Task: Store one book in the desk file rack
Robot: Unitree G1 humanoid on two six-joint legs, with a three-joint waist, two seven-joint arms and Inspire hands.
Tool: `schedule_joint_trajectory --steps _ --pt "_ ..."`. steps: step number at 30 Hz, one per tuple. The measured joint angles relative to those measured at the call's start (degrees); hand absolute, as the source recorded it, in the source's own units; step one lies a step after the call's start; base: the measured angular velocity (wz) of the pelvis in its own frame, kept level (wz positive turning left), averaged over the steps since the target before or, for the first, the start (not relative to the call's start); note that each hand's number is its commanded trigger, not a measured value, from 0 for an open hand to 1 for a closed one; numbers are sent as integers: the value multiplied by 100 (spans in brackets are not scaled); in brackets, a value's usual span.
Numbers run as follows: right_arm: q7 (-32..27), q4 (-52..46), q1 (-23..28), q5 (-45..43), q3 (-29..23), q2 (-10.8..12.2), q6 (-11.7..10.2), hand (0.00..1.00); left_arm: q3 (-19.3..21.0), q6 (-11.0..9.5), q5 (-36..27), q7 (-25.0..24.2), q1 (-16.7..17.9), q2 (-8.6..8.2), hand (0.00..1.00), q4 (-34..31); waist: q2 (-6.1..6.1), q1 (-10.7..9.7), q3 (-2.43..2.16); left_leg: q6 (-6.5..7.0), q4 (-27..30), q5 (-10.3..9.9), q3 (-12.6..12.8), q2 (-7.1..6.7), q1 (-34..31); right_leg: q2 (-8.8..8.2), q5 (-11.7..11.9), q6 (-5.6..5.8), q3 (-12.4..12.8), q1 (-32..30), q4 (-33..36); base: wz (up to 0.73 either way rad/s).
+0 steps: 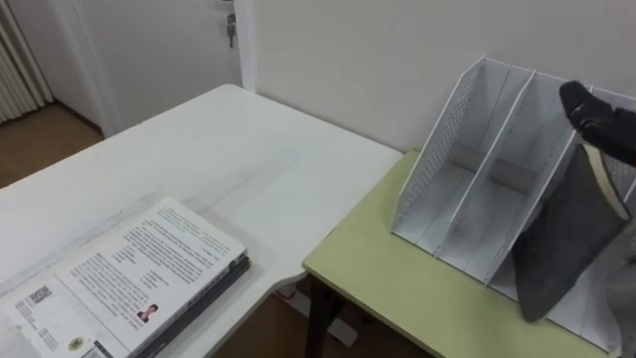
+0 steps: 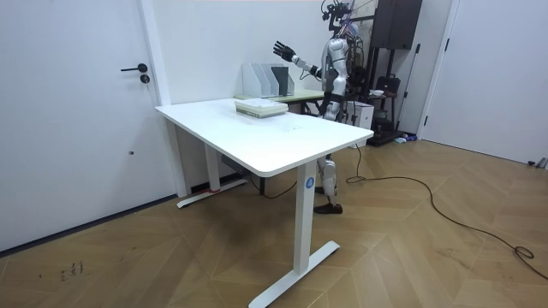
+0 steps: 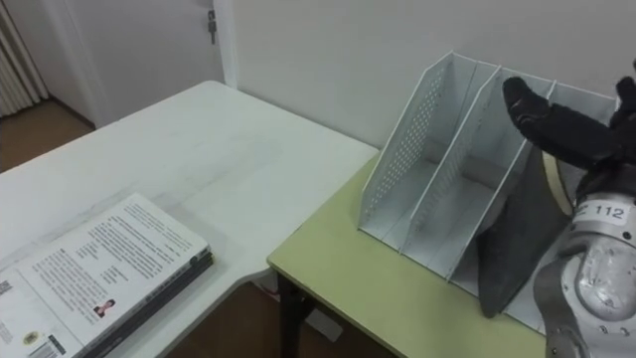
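Note:
A white perforated file rack (image 1: 477, 169) with several slots stands on a green desk (image 1: 397, 283) against the wall. A dark grey book (image 1: 568, 239) stands inside one of its right slots, leaning to the right. My right hand (image 3: 561, 129) hovers just above the book's top edge with its fingers straight, open and holding nothing. In the room view the same hand (image 2: 282, 49) is raised over the rack (image 2: 265, 81) with its fingers spread. A stack of books (image 1: 129, 283) with a printed white cover on top lies on the white table (image 1: 229, 139) at lower left.
The white table meets the green desk at a corner, with a gap of floor below. A wall runs close behind the rack, and a door (image 1: 149, 50) is at the far left. I stand in front of the green desk, near a dark shelf unit (image 2: 394, 34).

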Motion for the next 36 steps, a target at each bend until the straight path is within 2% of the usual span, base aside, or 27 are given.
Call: schedule_joint_trajectory --steps 7,10,11,12,13,14,16,18,19,21,24,27,34,36 --pt "1937 -463 227 995 141 -122 132 0 181 48 1 -258 39 38 0 53 -25 -2 -18 -1 1 -1 4 5 -53 0 0 0 -20 -12 -9 1" --pt "2757 -465 437 946 436 -138 398 0 218 174 -8 -329 28 73 0 48 -56 49 -48 -1 5 -1 24 10 -51 0 0 -1 -10 -51 11 -4" --pt "3087 -462 466 920 617 -138 570 0 212 228 -16 -339 8 87 0 32 -60 71 -55 -1 11 0 33 13 -73 0 6 -10 4 -91 25 -9" --pt "3382 -459 493 908 814 -138 721 0 201 291 -13 -351 -20 107 0 14 -67 100 -51 -1 20 0 24 15 -87 0 9 -14 3 -95 26 -6" --pt "3529 -458 508 907 923 -144 781 0 191 314 -11 -361 -37 115 0 10 -71 125 -51 -1 22 0 20 16 -84 0 9 -14 -1 -89 25 0" --pt "3830 -458 560 887 1157 -179 851 0 127 356 -12 -384 -77 151 0 -7 -98 192 -48 -1 22 0 20 21 -76 1 9 -14 -21 -77 23 4" --pt "4337 -445 606 676 1536 -321 975 0 84 415 -10 -443 -169 235 0 3 -161 317 -16 -3 32 1 17 45 -77 17 12 -19 -32 -66 17 5" --pt "5025 -403 743 -14 1928 -426 1138 0 23 541 -14 -498 -314 315 0 51 -236 495 -1 -12 46 -4 -1 60 -87 30 19 -31 -42 -54 3 4" --pt "5188 -379 795 -165 1992 -428 1186 0 -25 570 -19 -505 -340 330 0 54 -256 516 -4 -13 52 -5 -7 60 -93 29 20 -32 -47 -54 3 9" --pt "5684 -241 1068 -430 2233 -451 1318 0 -50 683 -9 -541 -465 403 0 62 -311 681 -4 -14 63 -6 -58 50 -159 15 20 -32 -69 -50 4 13" --pt "6149 270 1279 -957 2577 -486 1418 0 -153 753 -48 -533 -572 451 0 117 -313 748 9 -14 49 -6 -64 38 -157 -3 20 -32 -130 -40 6 5" --pt "6583 530 1463 -1793 2602 -493 1537 0 -217 765 -5 -468 -637 460 0 104 -276 774 34 -15 37 -7 -119 41 -207 -5 22 -35 -161 -70 10 5" --pt "6933 1872 1594 -2653 2657 -527 1624 0 -419 822 -127 -456 -750 479 0 227 -243 822 49 -24 95 -1 -158 47 -263 1 24 -39 -193 -90 -3 2" --pt "7006 2359 1624 -3224 2681 -473 1637 0 -359 858 -127 -444 -753 451 0 229 -221 812 49 -24 94 -1 -207 43 -264 -7 24 -39 -217 -80 -18 2"
